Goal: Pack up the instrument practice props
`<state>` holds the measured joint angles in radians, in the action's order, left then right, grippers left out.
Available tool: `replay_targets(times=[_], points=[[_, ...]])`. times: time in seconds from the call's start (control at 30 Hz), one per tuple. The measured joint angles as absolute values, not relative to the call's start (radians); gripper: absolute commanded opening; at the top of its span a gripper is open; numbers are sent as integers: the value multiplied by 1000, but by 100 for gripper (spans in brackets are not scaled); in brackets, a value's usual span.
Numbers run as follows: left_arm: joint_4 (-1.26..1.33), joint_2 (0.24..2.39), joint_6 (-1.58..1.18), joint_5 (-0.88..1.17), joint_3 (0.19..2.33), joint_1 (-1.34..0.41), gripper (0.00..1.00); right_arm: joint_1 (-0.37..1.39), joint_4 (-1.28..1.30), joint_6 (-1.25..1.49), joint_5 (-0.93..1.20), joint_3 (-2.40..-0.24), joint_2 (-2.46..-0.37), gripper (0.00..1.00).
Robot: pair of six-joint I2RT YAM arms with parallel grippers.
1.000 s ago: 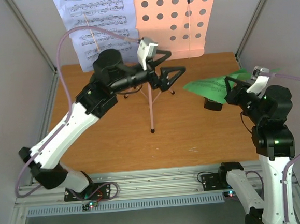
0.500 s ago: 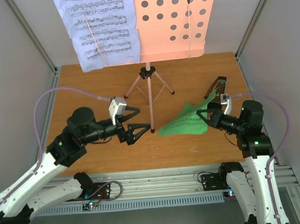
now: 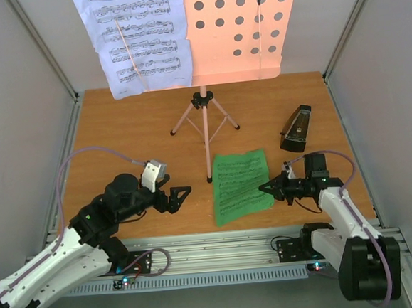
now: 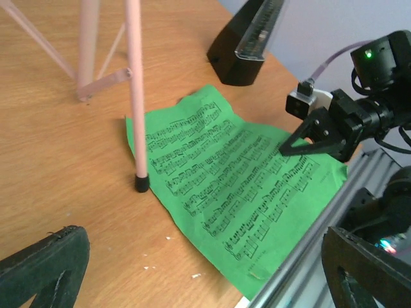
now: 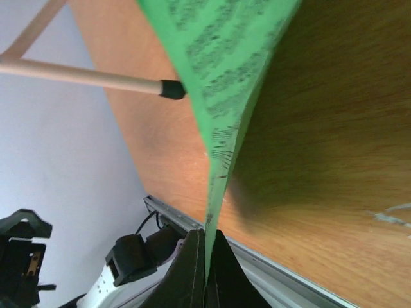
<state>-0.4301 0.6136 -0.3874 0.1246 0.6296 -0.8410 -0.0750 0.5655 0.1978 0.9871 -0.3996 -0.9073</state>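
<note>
Since the earlier frame, both arms have drawn back toward us and the green sheet [image 3: 238,183] now is held partly up off the table [image 3: 120,146]. We see the right gripper [image 3: 264,187] closed, pinching the sheet's edge. The left gripper [image 3: 181,199] stands wide, empty, with the sheet ahead of its fingers. Beyond the right fingers sits the metronome [image 3: 295,129]. Farthest, the pink music stand [image 3: 235,23] carries the white sheet [image 3: 140,38].

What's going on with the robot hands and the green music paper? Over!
Copy: right tool shut on green sheet, pinching its edge. Then left tool open, empty. One pink stand leg close beside the sheet. Over.
</note>
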Motion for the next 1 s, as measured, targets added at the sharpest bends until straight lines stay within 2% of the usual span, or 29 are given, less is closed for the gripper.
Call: replay_targets(times=[0.13, 0.27, 0.43, 0.5, 0.6, 0.67, 0.87, 1.0], points=[[-421, 593, -393, 61, 606, -841, 99, -75, 527, 188, 966, -387, -1016, 1], [-406, 568, -401, 4, 575, -841, 99, -75, 511, 174, 919, -386, -1040, 2], [-408, 559, -413, -50, 559, -841, 99, -75, 530, 148, 826, -387, -1026, 16], [-411, 548, -413, -66, 558, -841, 99, -75, 546, 138, 787, -390, -1012, 26], [-418, 515, -413, -101, 557, -838, 99, -75, 575, 126, 724, -393, -977, 48], [-426, 495, -413, -121, 557, -834, 99, -75, 601, 125, 688, -405, -949, 56], [-463, 457, -410, -162, 560, -793, 99, -75, 692, 115, 572, -476, -819, 96], [-462, 454, -403, -134, 560, -676, 99, -75, 775, 116, 484, -537, -693, 99]])
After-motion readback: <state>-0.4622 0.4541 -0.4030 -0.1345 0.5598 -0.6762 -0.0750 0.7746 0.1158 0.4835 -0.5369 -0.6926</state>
